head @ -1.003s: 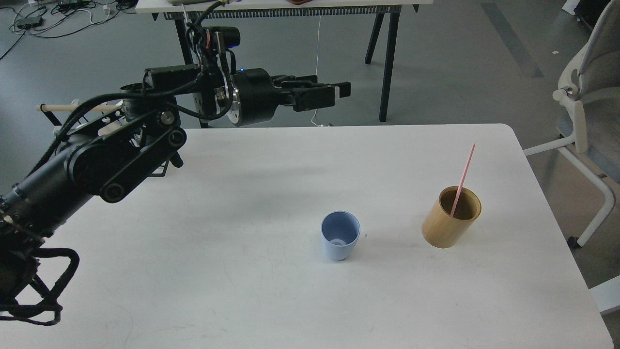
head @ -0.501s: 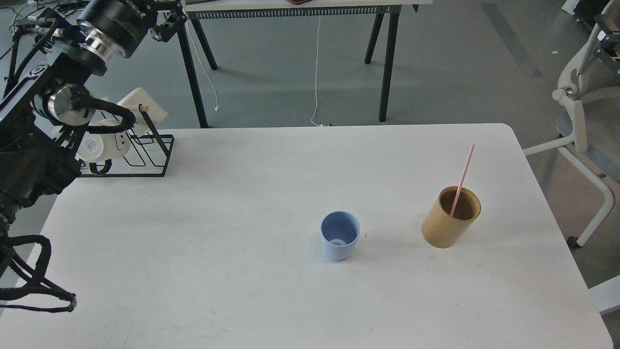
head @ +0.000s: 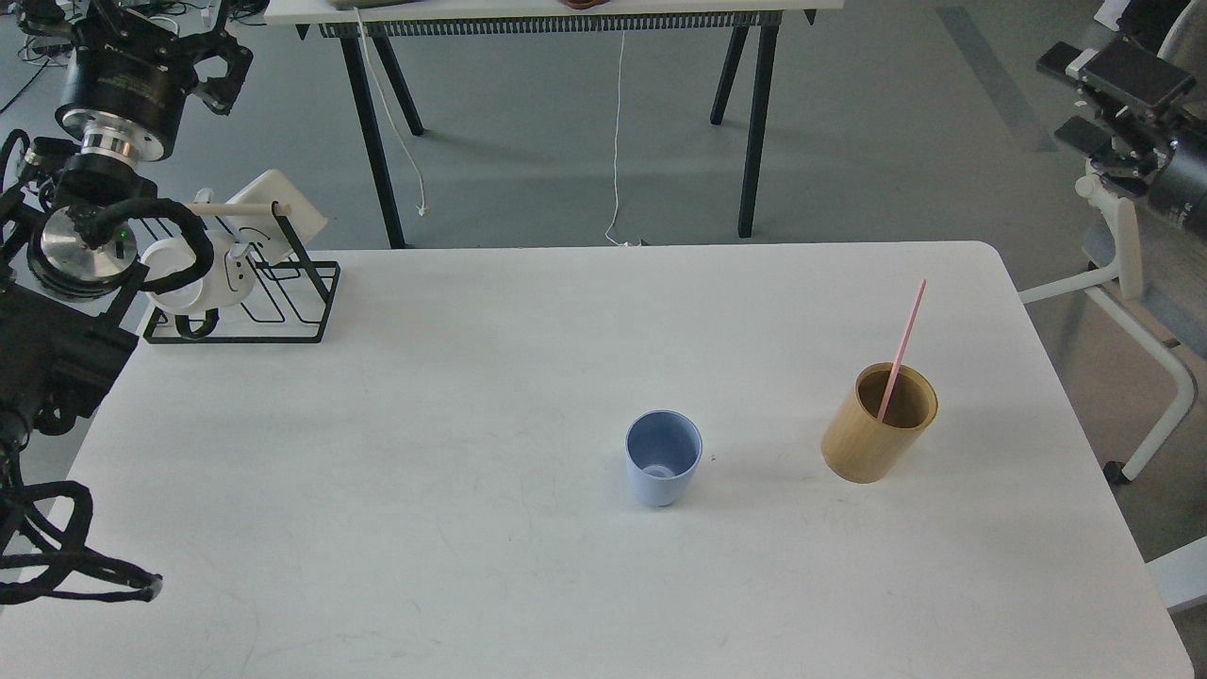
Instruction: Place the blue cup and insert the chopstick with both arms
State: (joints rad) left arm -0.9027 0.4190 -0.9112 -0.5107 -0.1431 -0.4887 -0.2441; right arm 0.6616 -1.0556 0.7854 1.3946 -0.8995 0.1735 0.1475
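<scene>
The blue cup (head: 664, 459) stands upright and empty near the middle of the white table (head: 471, 377). The pink chopstick (head: 902, 341) leans inside a tan bamboo cylinder (head: 877, 429) to the cup's right. My left gripper (head: 151, 33) is at the top left, off the table and far from the cup; it is seen from behind and its fingers cannot be told apart. My right gripper (head: 1070, 99) is at the right edge, above the floor beyond the table's far right corner, with its fingers apart and empty.
A black wire rack (head: 255, 316) with a pale wooden rod (head: 236, 209) and white mugs (head: 189, 278) stands at the table's back left corner, under my left arm. A grey chair (head: 1146, 255) stands to the right. Another table's legs (head: 754, 123) are behind.
My left arm has swung from above the table's back edge out to the far left and up. My right gripper has come into view at the right. Cup and chopstick have not moved.
</scene>
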